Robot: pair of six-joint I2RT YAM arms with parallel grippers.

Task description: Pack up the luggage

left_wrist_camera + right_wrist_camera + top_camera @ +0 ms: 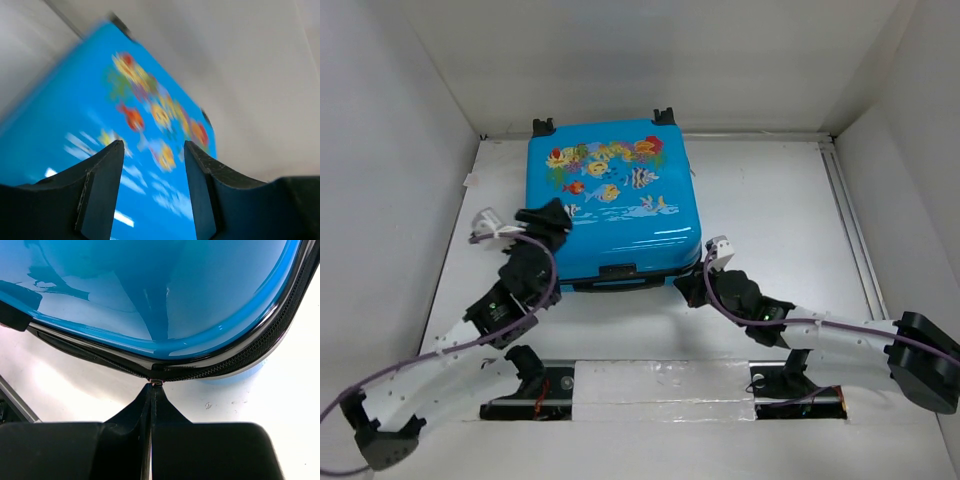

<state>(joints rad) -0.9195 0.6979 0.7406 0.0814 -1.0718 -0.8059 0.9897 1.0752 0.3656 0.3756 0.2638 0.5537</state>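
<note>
Luggage [610, 200] lies flat and closed on the white table [770, 200], lid up. It sits towards the far left, just ahead of both arms. Long axis runs away from the bases: black wheels [543, 126] at the far end, black handle [617, 271] on the near edge.

Right gripper [688, 290] is at the near right corner, low, at seam height. In the wrist view the right gripper [152, 390] has its tips pressed together, with no gap. They meet exactly at the small metal zip pull [156, 382]. It looks like a pinch on the pull, though the piece is too small to be sure. The zipper [225, 367] leaves the pull to the right and bends away round the rounded corner. Judgement: any pull has to follow that curve, along the seam and not outward from the shell.

Left gripper [555, 215] is over the lid's near left part, above the shell. Left wrist view is motion-blurred. There the left gripper [152, 150] shows its jaws moderately apart, with nothing between them and only the lid beyond.

Materials: glossy bright blue hard shell, strong reflections, domed lid with rounded corners. Fish and coral print covers the far half. Black fabric zip tape with fine coil teeth. Matte black fingers. The shell likely offers a slippery surface for pressing down.
</note>
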